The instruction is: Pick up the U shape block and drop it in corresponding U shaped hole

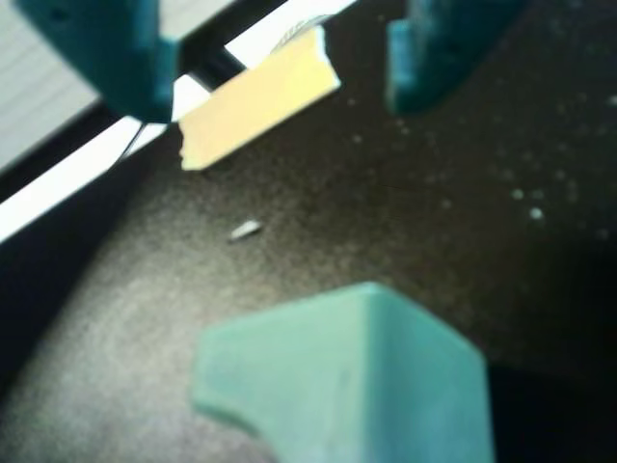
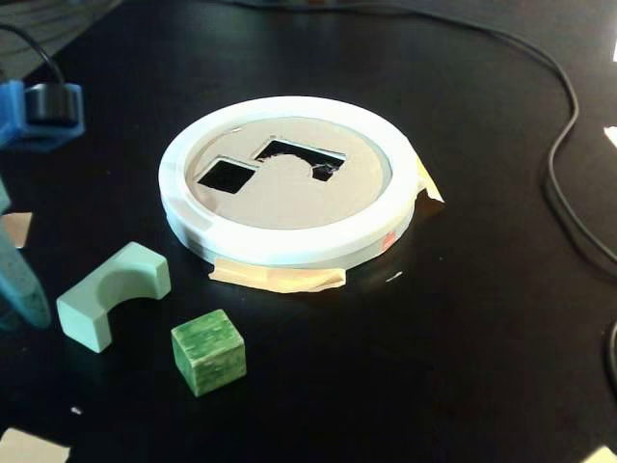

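looks like a hobbyist's desk or small maker bench: a black matte tabletop [image 2: 463,367] speckled with dust, a loose black cable [image 2: 564,145] snaking toward its right edge, masking tape [image 2: 280,280] holding down a white ring [image 2: 289,241] (clearly printed), and tape scraps at the near corners in the fixed view.
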